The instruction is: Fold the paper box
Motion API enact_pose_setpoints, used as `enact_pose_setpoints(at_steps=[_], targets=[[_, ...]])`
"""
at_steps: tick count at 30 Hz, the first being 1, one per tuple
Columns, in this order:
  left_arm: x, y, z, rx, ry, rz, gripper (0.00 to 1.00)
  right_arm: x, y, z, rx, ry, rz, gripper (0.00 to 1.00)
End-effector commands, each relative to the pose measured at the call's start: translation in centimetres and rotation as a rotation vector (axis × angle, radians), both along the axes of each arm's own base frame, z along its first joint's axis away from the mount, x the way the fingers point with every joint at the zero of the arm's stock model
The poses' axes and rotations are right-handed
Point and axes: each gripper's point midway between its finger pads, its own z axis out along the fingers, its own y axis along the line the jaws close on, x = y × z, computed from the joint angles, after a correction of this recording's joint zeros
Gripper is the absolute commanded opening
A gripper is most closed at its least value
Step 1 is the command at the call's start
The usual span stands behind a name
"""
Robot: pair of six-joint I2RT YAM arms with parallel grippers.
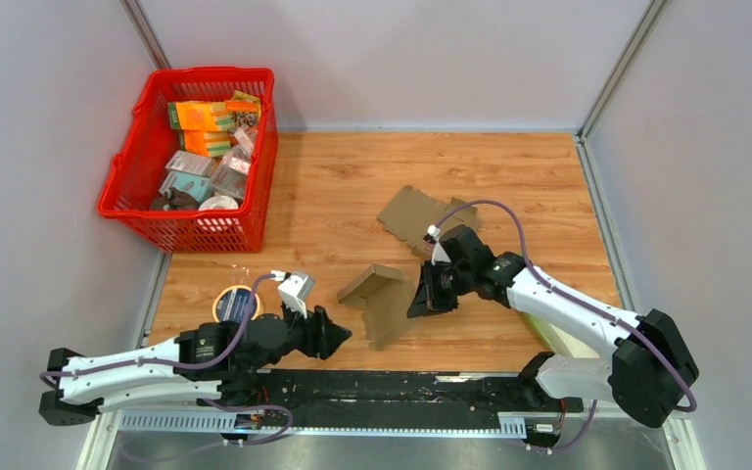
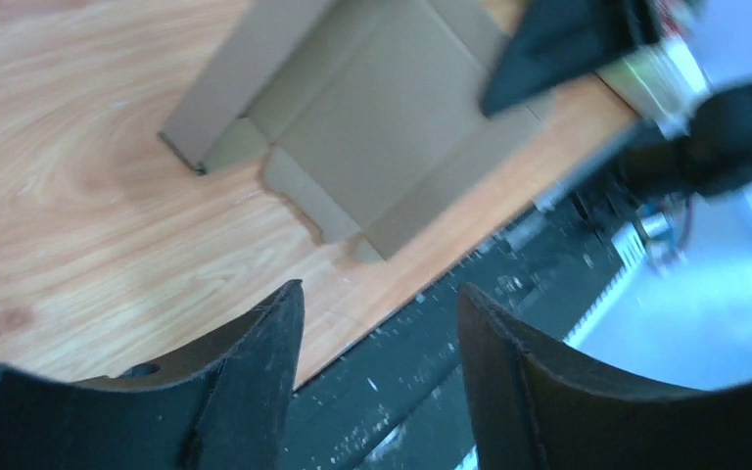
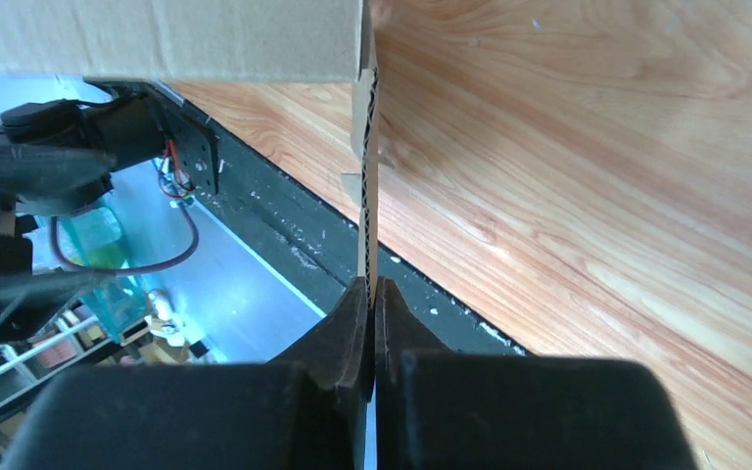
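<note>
Near centre of worktop (image 1: 343,186): paper box (image 1: 380,299) part-folded | its right edge is pinched by right gripper (image 1: 427,294) | left gripper (image 1: 341,333) is spread, empty | judged light, easily creased; best held at flap edges

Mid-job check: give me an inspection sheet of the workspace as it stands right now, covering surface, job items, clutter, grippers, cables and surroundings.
Surface: wooden tabletop, no spills seen.
Job's things: partly folded cardboard box near the front edge, one panel raised; flat cardboard blank lying behind it.
Clutter: red basket of packaged goods at the far left; round roll, likely tape, by the left arm.
Grippers: left gripper open, clear of the box; right gripper shut on the edge of a box panel.
Cables: purple cable looping over the right arm, off the cardboard.
Surroundings: grey walls on three sides; shelves and a teal bin beyond the front edge.
</note>
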Motion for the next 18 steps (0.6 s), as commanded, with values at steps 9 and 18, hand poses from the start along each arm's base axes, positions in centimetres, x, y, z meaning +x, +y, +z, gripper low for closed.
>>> enact_pose_setpoints(at_steps=[9,18], targets=[[-1.7,-7.6,5.1,0.552,-0.298,-0.472,0.73,-1.5,1.3,3.5,0.171,0.347,0.012,0.02],[-0.1,-12.2,4.0,0.898,-0.458,-0.456,0.69,-1.5,1.0,2.8,0.185,0.415,-0.094,0.03]])
